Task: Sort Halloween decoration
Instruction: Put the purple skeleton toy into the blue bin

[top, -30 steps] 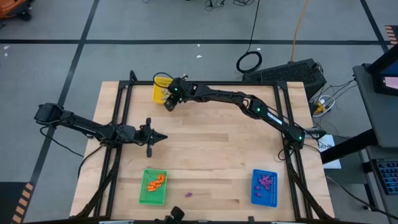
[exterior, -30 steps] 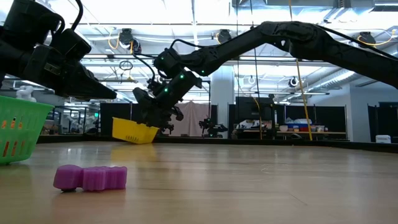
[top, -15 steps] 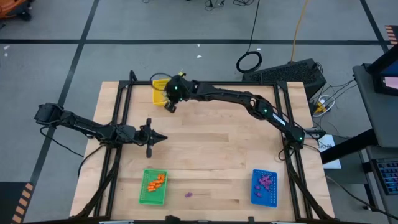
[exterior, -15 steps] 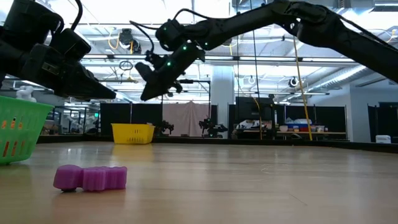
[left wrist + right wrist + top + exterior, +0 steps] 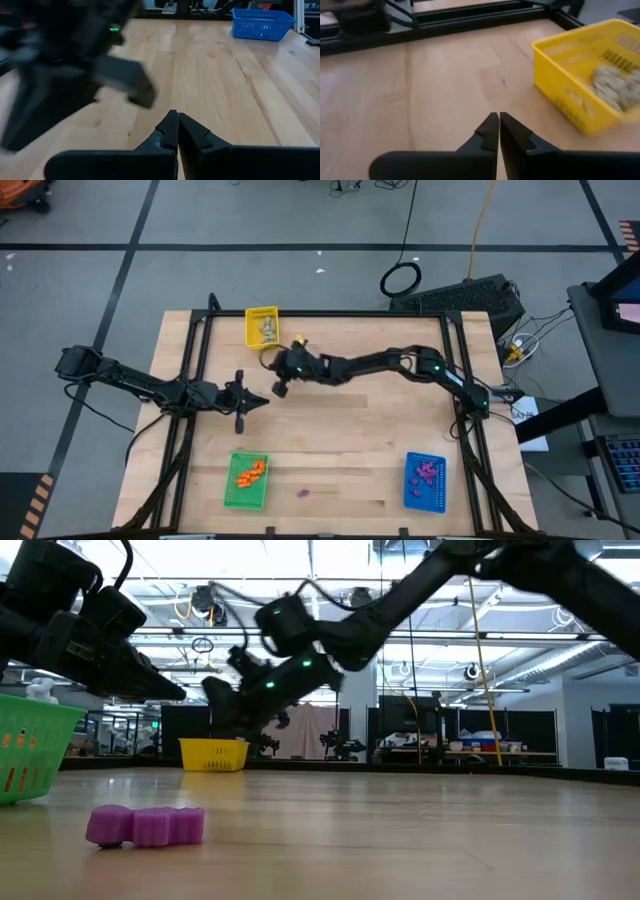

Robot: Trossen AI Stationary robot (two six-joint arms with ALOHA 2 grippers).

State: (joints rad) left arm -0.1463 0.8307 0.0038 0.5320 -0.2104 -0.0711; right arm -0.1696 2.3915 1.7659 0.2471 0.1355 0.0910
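Observation:
A yellow tray at the table's far edge holds beige-grey trinkets. Near the front, a green tray holds orange trinkets, and a blue tray holds purple ones. One purple trinket lies flat on the bare wood between them, close in the low view. My right gripper hangs shut and empty over the table's middle, on the near side of the yellow tray. My left gripper waits shut just left of it.
Black frame rails run along the table's left, far and right sides. The two grippers stand close together above the middle, tips a short way apart. Bare wood lies between the front trays and the arms.
My right gripper has shut, risen from the yellow tray and swung toward the table's near edge, coming down over the middle next to my left gripper. The yellow tray, tilted under the gripper a second ago, now stands level.

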